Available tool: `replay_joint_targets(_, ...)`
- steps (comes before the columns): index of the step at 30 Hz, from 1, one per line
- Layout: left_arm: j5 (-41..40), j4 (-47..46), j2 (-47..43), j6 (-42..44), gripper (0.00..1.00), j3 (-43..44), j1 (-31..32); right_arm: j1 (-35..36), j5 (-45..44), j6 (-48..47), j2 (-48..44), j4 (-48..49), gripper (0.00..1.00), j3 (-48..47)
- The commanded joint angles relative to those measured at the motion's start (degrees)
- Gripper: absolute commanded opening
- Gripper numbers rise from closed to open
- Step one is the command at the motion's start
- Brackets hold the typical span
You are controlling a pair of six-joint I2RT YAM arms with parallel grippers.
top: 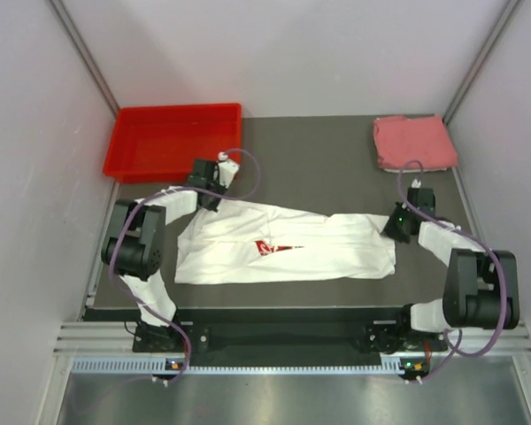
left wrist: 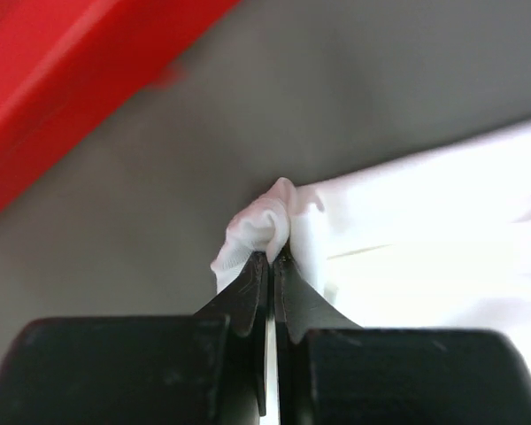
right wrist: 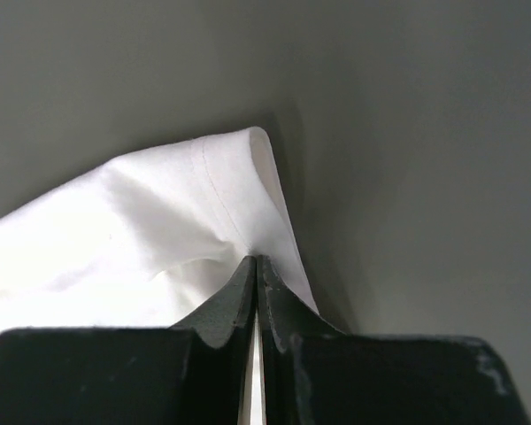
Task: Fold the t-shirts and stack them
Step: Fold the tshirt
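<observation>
Pressed together on cloth, the left gripper (left wrist: 272,258) pinches the far-left corner of the white shirt (top: 336,243) lying mid-table, and the right gripper (right wrist: 255,262) pinches its right edge. Lift both evenly, cloth taut, and fold nearward. The pink shirt (top: 414,142) lies far right.

Lab booth: white walls (top: 292,53), aluminium rail (top: 274,365).

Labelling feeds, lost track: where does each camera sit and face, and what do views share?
Top external: above, behind the bases, looking down on table, white t-shirt, pink t-shirt; both arms show.
Left wrist: on that wrist, facing along the left claw, shut on the white t-shirt's corner.
Right wrist: likewise, along the right claw, shut on its hem.
Shared: white t-shirt, all three.
</observation>
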State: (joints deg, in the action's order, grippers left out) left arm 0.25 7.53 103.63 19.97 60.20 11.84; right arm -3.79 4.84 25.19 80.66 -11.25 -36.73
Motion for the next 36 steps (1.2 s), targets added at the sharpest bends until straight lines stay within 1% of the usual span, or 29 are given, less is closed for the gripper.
replay_joint_targets(1,4.31,0.99,2.70,3.41,0.00,-0.28,7.67,-2.70,0.69,3.46,-5.77,-6.15,0.00,3.15)
replay_joint_targets(2,4.93,2.65,3.67,3.06,0.00,3.13,8.63,-3.76,1.30,3.90,-6.30,-6.50,0.00,3.24)
replay_joint_targets(4,5.20,4.24,7.27,1.75,0.00,7.27,11.27,-6.31,1.49,3.82,-6.40,-7.65,0.00,2.90)
replay_joint_targets(5,5.02,5.64,10.07,1.22,0.00,11.47,13.02,-7.19,1.66,3.55,-5.61,-8.00,0.00,2.81)
replay_joint_targets(7,3.97,6.88,13.07,0.17,0.00,15.80,14.70,-9.73,2.62,3.11,-4.64,-8.79,0.00,2.63)
replay_joint_targets(8,3.27,8.19,15.96,-0.19,0.00,20.17,16.27,-10.44,3.41,2.76,-4.29,-8.97,0.00,2.63)
replay_joint_targets(10,1.69,8.99,18.43,-1.24,0.00,23.97,17.43,-11.76,3.42,2.76,-4.81,-9.23,0.00,3.33)
replay_joint_targets(12,0.98,9.78,22.39,-2.12,0.00,30.47,18.48,-12.90,2.89,3.20,-6.30,-9.32,0.00,4.03)
replay_joint_targets(13,0.81,11.70,24.05,-3.43,0.00,33.11,18.66,-13.52,2.81,3.37,-6.74,-9.23,0.00,4.73)
replay_joint_targets(14,0.80,13.28,27.81,-4.23,0.00,39.75,18.84,-13.96,3.24,3.81,-7.18,-8.97,0.00,5.17)
replay_joint_targets(15,0.46,16.87,29.94,-6.06,0.00,43.47,18.75,-14.83,4.20,4.16,-7.01,-8.01,0.00,5.53)
replay_joint_targets(16,-0.59,18.30,32.13,-6.78,0.00,50.73,18.75,-15.01,4.99,4.86,-6.66,-7.48,0.00,6.14)
replay_joint_targets(17,-2.08,19.96,36.16,-7.30,0.00,54.19,18.75,-15.10,6.39,5.04,-6.05,-7.21,0.00,6.14)
replay_joint_targets(18,-2.71,21.20,38.03,-7.83,0.00,57.62,18.75,-15.02,7.10,5.13,-4.22,-7.30,0.00,5.88)
replay_joint_targets(19,-3.23,23.12,39.70,-8.79,0.00,63.57,18.75,-15.10,7.63,4.96,-3.24,-7.30,0.00,5.45)
replay_joint_targets(20,-3.85,23.67,42.24,-9.24,0.00,66.07,18.75,-15.02,8.42,4.96,-1.93,-7.47,0.00,5.18)
replay_joint_targets(22,-3.68,23.67,44.01,-10.38,0.00,69.86,18.84,-15.19,8.26,4.78,-1.65,-8.26,0.00,4.92)
replay_joint_targets(24,-4.38,21.57,45.51,-10.82,0.00,72.85,19.10,-15.54,7.03,4.17,-2.87,-10.27,0.00,4.30)
replay_joint_targets(26,-5.52,17.98,46.04,-11.17,0.00,73.65,19.28,-16.42,5.02,3.46,-4.89,-11.43,0.00,3.25)
replay_joint_targets(29,-6.66,14.89,46.74,-12.14,0.00,74.44,19.28,-17.30,4.56,2.94,-5.87,-13.10,0.00,2.54)
replay_joint_targets(33,-9.38,11.29,47.89,-12.58,0.00,76.11,19.19,-17.83,6.32,2.85,-5.43,-15.29,0.00,2.71)
replay_joint_targets(36,-10.71,10.66,47.89,-12.84,0.00,76.11,18.23,-17.83,8.78,3.29,-5.78,-17.40,0.00,3.33)
